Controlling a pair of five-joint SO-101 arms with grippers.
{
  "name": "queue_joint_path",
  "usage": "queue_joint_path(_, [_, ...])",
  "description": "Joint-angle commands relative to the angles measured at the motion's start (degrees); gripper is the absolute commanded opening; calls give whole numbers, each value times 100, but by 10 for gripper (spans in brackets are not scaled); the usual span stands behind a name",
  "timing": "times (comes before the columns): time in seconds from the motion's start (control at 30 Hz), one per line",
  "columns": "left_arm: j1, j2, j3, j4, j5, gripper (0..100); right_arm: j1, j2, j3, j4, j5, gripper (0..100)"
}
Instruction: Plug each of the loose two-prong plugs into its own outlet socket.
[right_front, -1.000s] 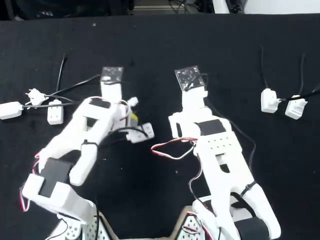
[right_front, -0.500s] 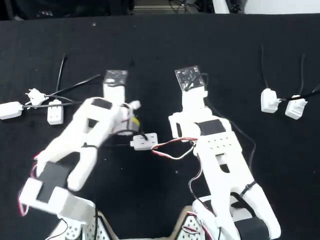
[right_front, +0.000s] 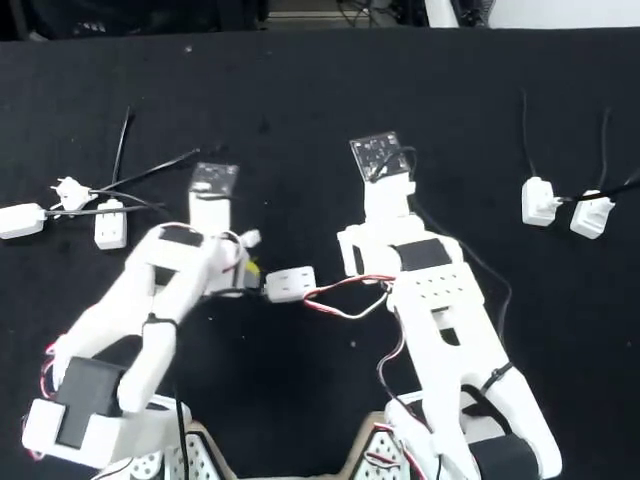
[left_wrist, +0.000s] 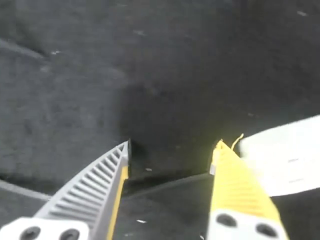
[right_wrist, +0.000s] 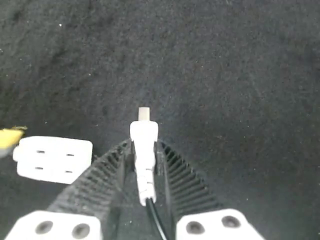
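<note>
Left tool (left_wrist: 172, 147) is hanging spread apart over the counter (right_front: 320, 90), white socket block (right_front: 288, 283) just right of it. Right tool (right_wrist: 144, 146) is clamping a white two-prong plug (right_wrist: 144, 131).

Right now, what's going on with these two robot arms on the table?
The right claw is shut on a white plug, with the prongs pointing forward and not yet in any socket. A white socket block lies on the black table just beside it. The left claw is open next to that same block and holds nothing. So the plug is lined up nearby but isn't plugged in yet.
</note>
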Motion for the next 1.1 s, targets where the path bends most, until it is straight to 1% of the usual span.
queue_joint_path(0.0, [576,-9,-136,185,53,267,105,13,-295,18,0,11])
queue_joint_path(0.1, [804,-220,-312,580,53,267,105,13,-295,18,0,11])
queue_joint_path(0.2, [796,-747,-365,897,53,267,105,13,-295,18,0,11])
queue_joint_path(0.3, [400,-1468,-330,1187,53,267,105,13,-295,44,0,11])
queue_joint_path(0.37, [-84,-1873,-286,1398,53,267,105,22,-330,141,0,11])
queue_joint_path(0.43, [-549,-2224,-92,1503,53,267,105,22,-567,527,9,11])
queue_joint_path(0.5, [-927,-2435,259,1407,53,267,105,22,-919,1090,79,11])
queue_joint_path(0.57, [-1332,-2549,620,1108,-35,267,18,22,-1270,1626,299,11])
queue_joint_path(0.7, [-1947,-2673,1174,536,-809,267,-484,154,-1745,2681,686,11])
queue_joint_path(0.8, [-2026,-2655,1481,316,-870,267,-949,585,-2088,3218,774,11])
queue_joint_path(0.87, [-2026,-2664,1692,167,-870,267,-1134,998,-2352,3473,774,11])
queue_joint_path(0.97, [-2097,-2664,1877,123,-905,267,-1204,1692,-2853,3789,765,11])
queue_joint_path(1.07, [-2396,-2673,2026,88,-914,267,-1187,2325,-3495,4088,738,11])
